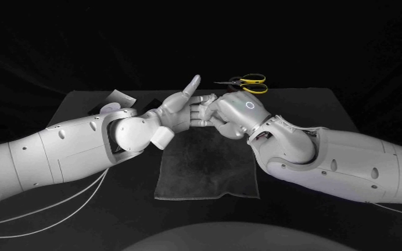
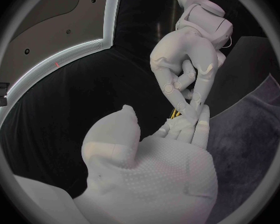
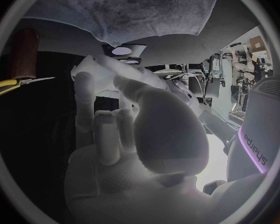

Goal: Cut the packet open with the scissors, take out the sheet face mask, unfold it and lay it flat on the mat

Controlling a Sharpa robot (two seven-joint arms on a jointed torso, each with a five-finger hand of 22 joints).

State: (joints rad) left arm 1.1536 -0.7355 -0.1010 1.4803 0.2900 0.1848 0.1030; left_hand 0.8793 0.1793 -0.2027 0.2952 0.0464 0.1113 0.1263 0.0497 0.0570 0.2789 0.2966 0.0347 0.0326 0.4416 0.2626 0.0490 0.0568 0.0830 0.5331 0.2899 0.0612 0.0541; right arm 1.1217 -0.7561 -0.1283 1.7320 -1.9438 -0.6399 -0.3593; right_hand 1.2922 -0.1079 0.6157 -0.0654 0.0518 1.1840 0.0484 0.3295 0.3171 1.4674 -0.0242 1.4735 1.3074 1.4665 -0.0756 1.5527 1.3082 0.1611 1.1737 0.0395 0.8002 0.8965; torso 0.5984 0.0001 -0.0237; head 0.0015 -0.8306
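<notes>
Your head camera looks down from above onto the table (image 1: 322, 103), taking in the whole workspace from farther off. Each wrist camera sits close behind its own hand: left hand (image 2: 149, 181), right hand (image 3: 155, 139). All three views share the spot where the hands meet.

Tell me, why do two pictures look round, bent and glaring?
Both wrist views: fisheye lenses make a circle and bend the edge of the mat. Right wrist view: bright light washes out the right robot hand. Head view: straight edges, dark table.
</notes>
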